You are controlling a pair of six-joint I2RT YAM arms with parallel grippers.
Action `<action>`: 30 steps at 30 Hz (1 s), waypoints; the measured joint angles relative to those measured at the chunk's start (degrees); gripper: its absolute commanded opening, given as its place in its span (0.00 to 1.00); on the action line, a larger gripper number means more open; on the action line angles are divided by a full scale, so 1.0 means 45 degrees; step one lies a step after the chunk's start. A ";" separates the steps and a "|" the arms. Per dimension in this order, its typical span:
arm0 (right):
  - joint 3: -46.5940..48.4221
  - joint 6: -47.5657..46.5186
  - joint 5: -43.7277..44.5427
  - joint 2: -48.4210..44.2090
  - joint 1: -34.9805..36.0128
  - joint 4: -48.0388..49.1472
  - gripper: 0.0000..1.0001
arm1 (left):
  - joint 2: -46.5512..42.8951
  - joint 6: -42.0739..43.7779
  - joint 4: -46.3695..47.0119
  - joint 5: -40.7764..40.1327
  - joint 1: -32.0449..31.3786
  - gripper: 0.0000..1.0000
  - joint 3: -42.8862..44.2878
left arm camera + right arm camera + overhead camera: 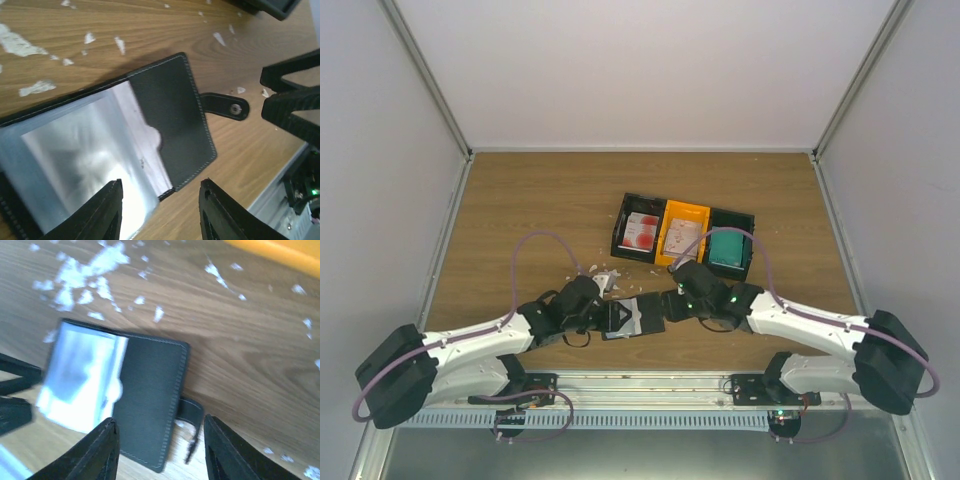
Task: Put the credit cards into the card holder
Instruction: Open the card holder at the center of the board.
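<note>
Your left tool (160, 212) hangs spread wide over the open card holder (150, 130), gripping nothing. Your right tool (160, 445) is just as wide above its black cover, also empty. The holder lies flat on the table (520, 200) between them. The credit cards (642, 232) sit in three bins (686, 206) behind it.

We can read no text, brand or number on the card holder (167, 112), the cards (642, 232) or the bins (687, 207).
</note>
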 measured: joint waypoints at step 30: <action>0.0170 -0.0996 -0.2691 0.3167 0.0330 0.1613 0.39 | 0.0359 -0.0797 -0.0359 -0.0423 0.0010 0.46 -0.0549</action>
